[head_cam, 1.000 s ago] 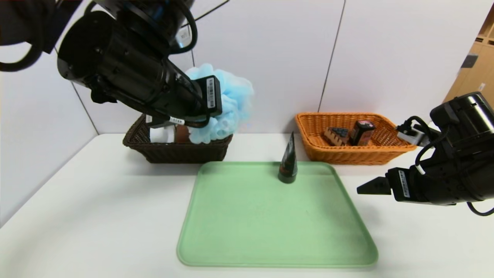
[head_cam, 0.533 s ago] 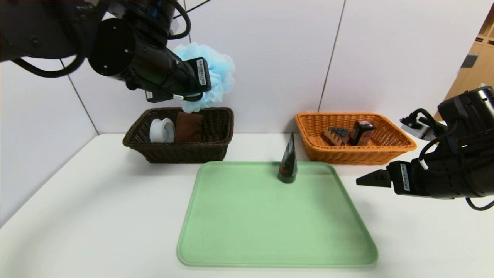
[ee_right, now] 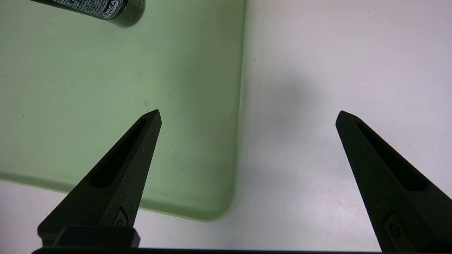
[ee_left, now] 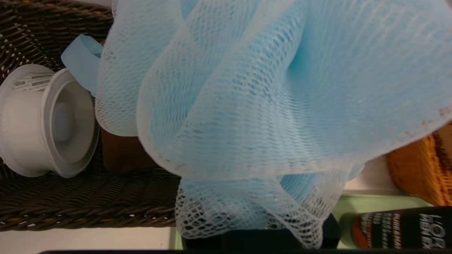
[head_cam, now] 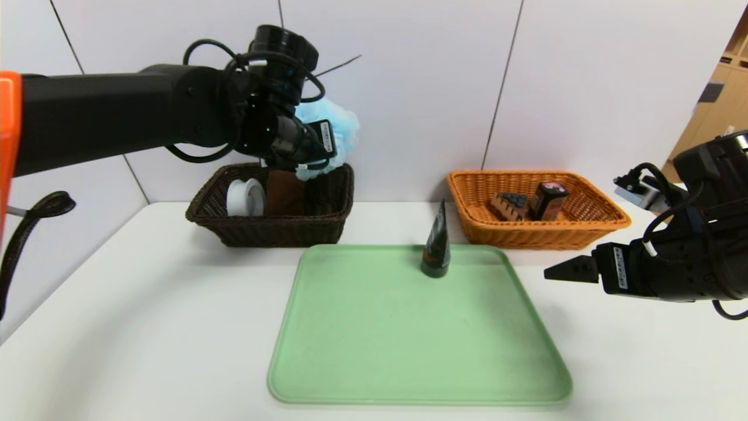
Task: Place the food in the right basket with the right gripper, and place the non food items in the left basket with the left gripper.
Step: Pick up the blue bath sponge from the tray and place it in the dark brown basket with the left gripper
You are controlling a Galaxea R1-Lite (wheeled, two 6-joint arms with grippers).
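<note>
Nearest, the green tray lies on the white tabletop, bare except at its far edge, where the black tube stands upright on its cap. At the near right the right pincer hangs just off the tray's right edge, released, its fingers spread wide over tray rim and tabletop, grasping nothing.

Farther back on the right, the orange basket holds the cake wedge and the carton; the food step appears complete. At the far left, the brown basket holds the white tub and the brown towel. Above its right end the left pincer is clenched on the blue puff, which hangs over the basket, not yet inside.

Step in hand: delivering the puff. Next move, in my judgement: lower over the basket's free right end and release, then fetch the tube, the last item.
</note>
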